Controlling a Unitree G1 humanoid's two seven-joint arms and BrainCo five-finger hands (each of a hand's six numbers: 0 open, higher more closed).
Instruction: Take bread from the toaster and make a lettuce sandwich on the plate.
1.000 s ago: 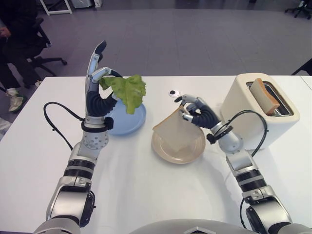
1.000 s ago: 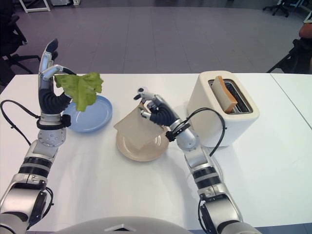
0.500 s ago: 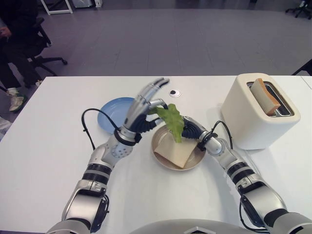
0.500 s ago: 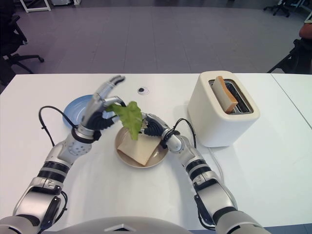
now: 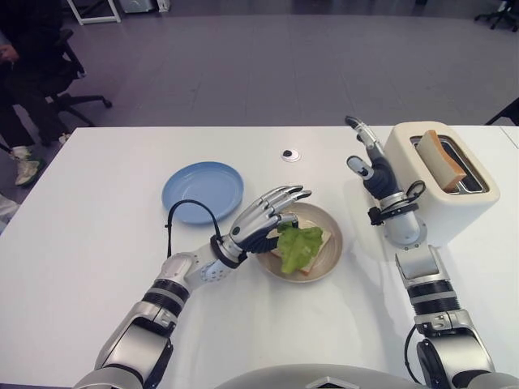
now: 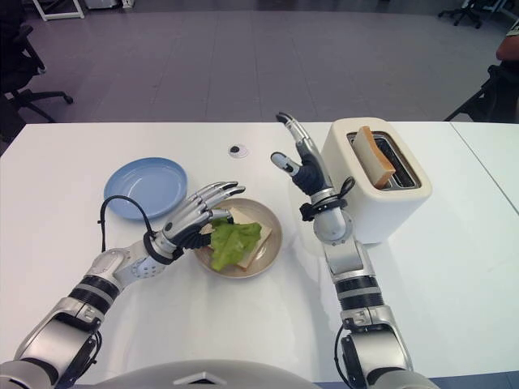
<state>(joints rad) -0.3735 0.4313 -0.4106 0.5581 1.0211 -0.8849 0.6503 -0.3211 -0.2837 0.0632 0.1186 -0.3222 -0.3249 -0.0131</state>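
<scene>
A lettuce leaf was held just over a bread slice in the beige plate at the centre of the table. It was to be draped across the slice's middle, so that a second slice could be set on top.

The left hand was held low at the plate's 9 o'clock rim. Its fingers were stretched out and spread, the leaf was gripped between thumb and finger, and it was judged to be still held by them.

The right hand was raised upright at about 2 o'clock from the plate, close against the toaster's left wall. Its fingers were extended and nothing was grasped. This was judged to be a ready pose for the second bread slice, which stood tilted in the toaster's slot.

The blue plate was seen at 10 o'clock, well apart from the work.

The closing slice was judged not yet fetched, so the sandwich was about half made.
</scene>
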